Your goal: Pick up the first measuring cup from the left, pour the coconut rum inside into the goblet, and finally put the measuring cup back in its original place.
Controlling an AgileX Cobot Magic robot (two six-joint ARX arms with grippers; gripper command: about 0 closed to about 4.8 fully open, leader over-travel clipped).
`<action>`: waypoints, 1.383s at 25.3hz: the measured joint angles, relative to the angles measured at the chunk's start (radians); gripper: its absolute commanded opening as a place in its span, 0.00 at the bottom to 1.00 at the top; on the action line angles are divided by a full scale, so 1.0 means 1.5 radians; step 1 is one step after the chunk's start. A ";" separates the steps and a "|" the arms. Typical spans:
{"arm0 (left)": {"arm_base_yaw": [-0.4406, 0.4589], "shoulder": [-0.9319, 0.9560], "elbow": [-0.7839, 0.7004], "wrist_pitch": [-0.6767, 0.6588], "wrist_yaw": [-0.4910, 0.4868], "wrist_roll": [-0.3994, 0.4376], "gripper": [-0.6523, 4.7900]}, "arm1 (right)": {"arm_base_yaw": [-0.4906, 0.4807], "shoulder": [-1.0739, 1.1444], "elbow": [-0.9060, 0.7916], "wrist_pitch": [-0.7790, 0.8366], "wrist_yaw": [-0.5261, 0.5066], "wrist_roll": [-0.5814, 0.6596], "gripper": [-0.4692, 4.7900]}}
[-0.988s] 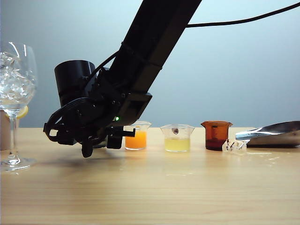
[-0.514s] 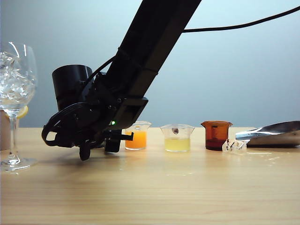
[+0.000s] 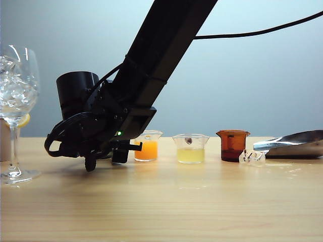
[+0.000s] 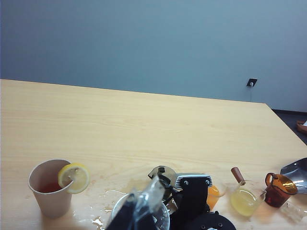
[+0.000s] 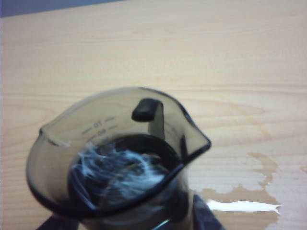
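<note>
Pale table (image 3: 161,212) shows the grasping step, likely: right claw (image 3: 106,157) straddles the drained-looking measuring cup (image 5: 120,143) low at nine o'clock of the orange cup (image 3: 147,150), needing to close; left claw unseen.

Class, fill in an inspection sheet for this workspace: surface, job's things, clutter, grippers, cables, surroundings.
Surface: wooden table, wet spill patches.
Job's things: measuring cup with whitish streaks inside; goblet with ice at far left.
Clutter: orange cup, yellow cup, amber cup, paper cup with lemon slice, metal scoop.
Grippers: right gripper low over the table, left of the orange cup, part open around the measuring cup; left gripper not seen.
Cables: black cable off the right arm.
Surroundings: plain grey-blue wall, wall socket.
</note>
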 measured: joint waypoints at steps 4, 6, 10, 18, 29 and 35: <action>0.000 0.000 0.000 0.000 0.000 0.000 0.11 | -0.001 0.001 0.003 0.000 0.000 -0.001 0.65; 0.000 0.000 0.000 0.000 0.000 0.000 0.11 | -0.002 0.007 0.009 0.001 -0.002 -0.002 0.66; 0.000 0.000 0.000 0.000 0.000 0.000 0.11 | -0.004 0.008 0.009 -0.002 -0.005 -0.003 0.81; 0.000 0.000 0.000 0.000 0.000 0.000 0.11 | -0.004 0.008 0.010 0.000 -0.005 -0.004 0.87; 0.000 0.000 0.000 0.000 0.001 0.000 0.11 | -0.010 0.014 0.020 0.001 -0.005 -0.014 0.92; 0.000 0.000 0.000 0.000 0.001 0.000 0.11 | -0.012 0.014 0.021 0.001 -0.005 -0.014 0.92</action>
